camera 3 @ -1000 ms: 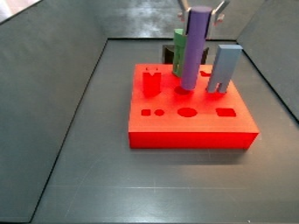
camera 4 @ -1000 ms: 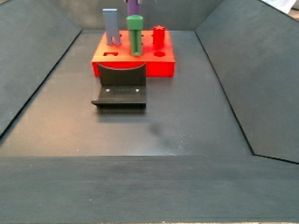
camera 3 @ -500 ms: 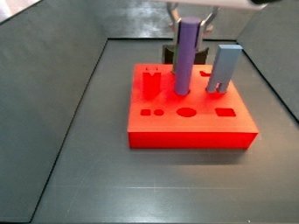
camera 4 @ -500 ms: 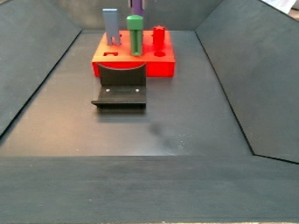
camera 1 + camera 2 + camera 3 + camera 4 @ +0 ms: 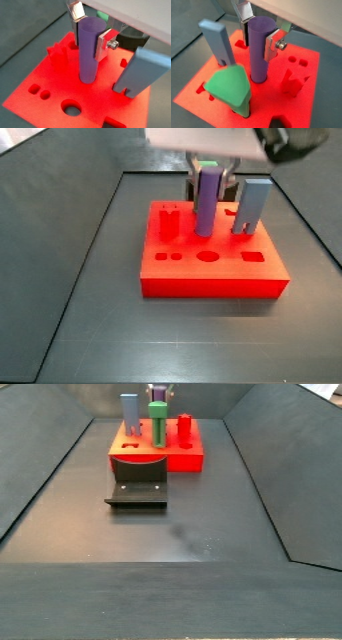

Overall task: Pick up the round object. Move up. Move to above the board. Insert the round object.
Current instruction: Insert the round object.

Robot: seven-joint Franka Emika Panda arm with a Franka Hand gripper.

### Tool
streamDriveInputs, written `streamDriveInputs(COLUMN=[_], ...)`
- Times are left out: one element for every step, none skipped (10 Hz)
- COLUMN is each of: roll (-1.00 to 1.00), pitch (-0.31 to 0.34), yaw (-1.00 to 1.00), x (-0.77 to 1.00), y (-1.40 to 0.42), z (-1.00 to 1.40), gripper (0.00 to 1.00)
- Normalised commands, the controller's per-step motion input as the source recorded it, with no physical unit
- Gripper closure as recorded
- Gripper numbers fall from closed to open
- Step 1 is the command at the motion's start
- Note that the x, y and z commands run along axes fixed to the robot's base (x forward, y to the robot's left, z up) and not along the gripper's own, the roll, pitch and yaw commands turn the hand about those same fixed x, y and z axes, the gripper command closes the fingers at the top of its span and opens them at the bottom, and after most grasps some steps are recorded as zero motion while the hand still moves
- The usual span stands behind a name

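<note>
While the tall, smooth purple cylinder peg (image 5: 88, 50) stands upright with its lower end already sunk into a hole in the thick bright red square board (image 5: 57, 85), the end effector (image 5: 89, 25) pinches it near the top, one flat silver finger (image 5: 103, 44) pressed against each side. Gripping that high leaves the shaft clear to slide down and keeps the fingers away from the neighbouring pieces. Just beside the purple peg stands the blue-grey two-legged peg (image 5: 142, 70), and on its other side a green hexagonal-topped peg (image 5: 232, 87), both seated in the board; low red posts (image 5: 294, 82) rise near it too. In a side view the purple peg (image 5: 207, 198) sits in the board's (image 5: 214, 273) back half, between the red posts and the blue-grey peg (image 5: 253, 203). A dark L-shaped fixture (image 5: 138, 482) rests on the grey bench (image 5: 174, 534) just in front of the board. Insertion looks well under way; how deep the peg sits cannot be told.
</note>
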Motion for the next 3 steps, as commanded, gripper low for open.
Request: streamDriveInputs(roll=[0.00,0.00,0.00], pitch=[0.000,-0.034,0.000], yaw=[0.00,0.00,0.00], x=[0.07,0.00,0.00], y=[0.00,0.00,0.00], z=[-0.26,0.00,0.00], gripper=[1.00,1.00,1.00])
